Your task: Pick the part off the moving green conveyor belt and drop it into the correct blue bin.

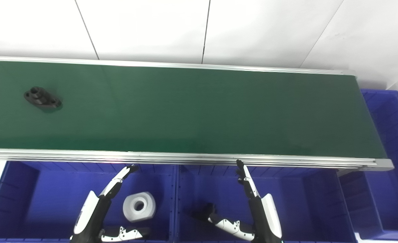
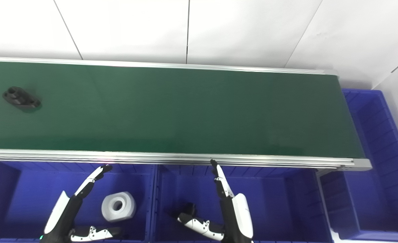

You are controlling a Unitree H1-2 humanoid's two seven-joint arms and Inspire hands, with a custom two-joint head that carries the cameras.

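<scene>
- Starting at your far left, the black part [image 1: 43,97] is lying flat on the green conveyor belt [image 1: 199,108], near the belt's left end and closer to the far rail than the near one; nothing is touching it, and both hands are sitting well apart from it, on the near side of the belt.
- Below the near rail, your left hand [image 1: 97,209] is hovering over the left blue bin [image 1: 23,199]; its fingers are reaching straight up toward the rail with the thumb splayed out low to the side, so it is holding nothing.
- Just beside that hand, a white ring-shaped part [image 1: 139,206] is resting on the floor of the same bin, between the fingers and the thumb yet not gripped by either.
- Moving right past the divider, your right hand [image 1: 253,206] is hanging over the middle blue bin [image 1: 303,202]; its fingers are extended and its thumb is spread wide to the left, empty as well; a dark shape near the thumb tip is too unclear to name.
- At the far right, a third blue bin [image 1: 394,135] is standing off the belt's end.
- The right eye view is showing more of that end bin's right wall; the left eye view is showing the black part further in from the picture's edge.
- The aluminium rail [image 1: 185,157] is standing between both hands and the belt; behind it all, white wall panels [image 1: 151,27] are closing off the scene.
</scene>
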